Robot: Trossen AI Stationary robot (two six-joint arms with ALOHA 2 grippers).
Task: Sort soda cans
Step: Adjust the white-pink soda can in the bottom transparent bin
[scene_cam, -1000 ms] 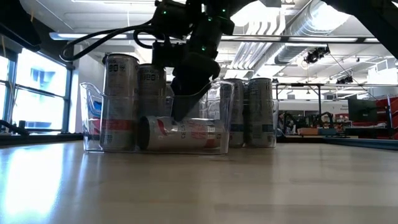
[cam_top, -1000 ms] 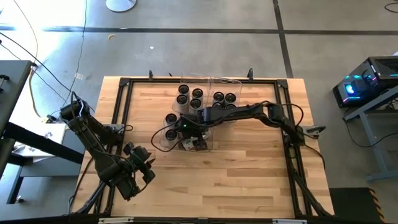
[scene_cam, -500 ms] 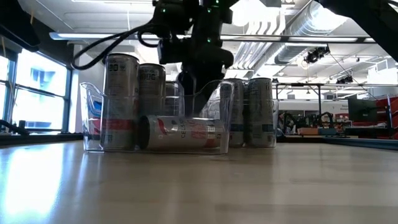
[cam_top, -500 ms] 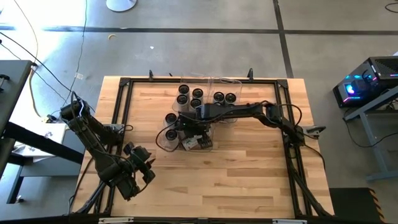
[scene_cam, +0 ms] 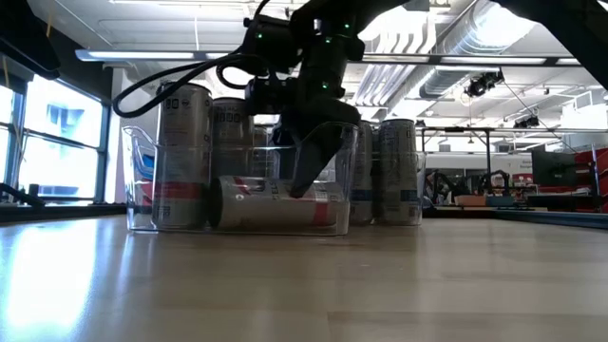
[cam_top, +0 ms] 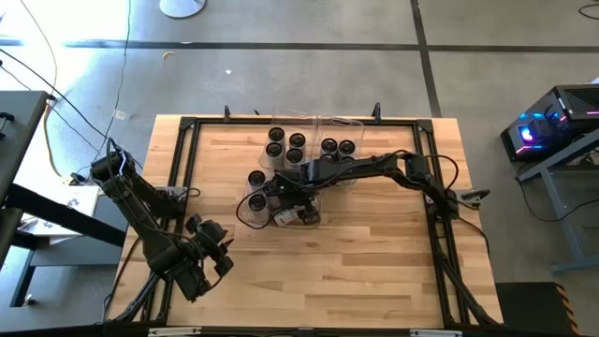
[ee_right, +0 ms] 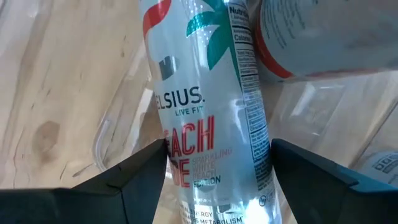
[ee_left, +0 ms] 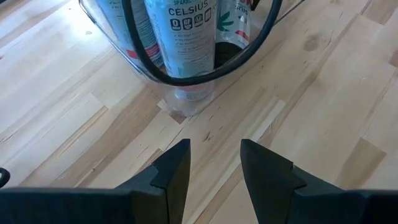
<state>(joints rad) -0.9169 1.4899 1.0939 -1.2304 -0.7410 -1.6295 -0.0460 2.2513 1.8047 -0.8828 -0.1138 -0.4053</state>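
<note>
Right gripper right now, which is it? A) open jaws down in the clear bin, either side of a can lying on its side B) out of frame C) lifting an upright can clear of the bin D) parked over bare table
A: the right gripper has a finger on each side of the lying can inside the clear bin, not yet closed.

Even, bright overhead light fills the high view; the table [cam_top: 356, 271] shows only soft, short shadows. In the low view, ceiling lamps and windows blaze behind, leaving the right gripper [scene_cam: 309, 176] a dark silhouette, with sheen on the near tabletop. Just ahead of that gripper, the lying can [ee_right: 208, 118] glares white and looks slightly soft.
</note>
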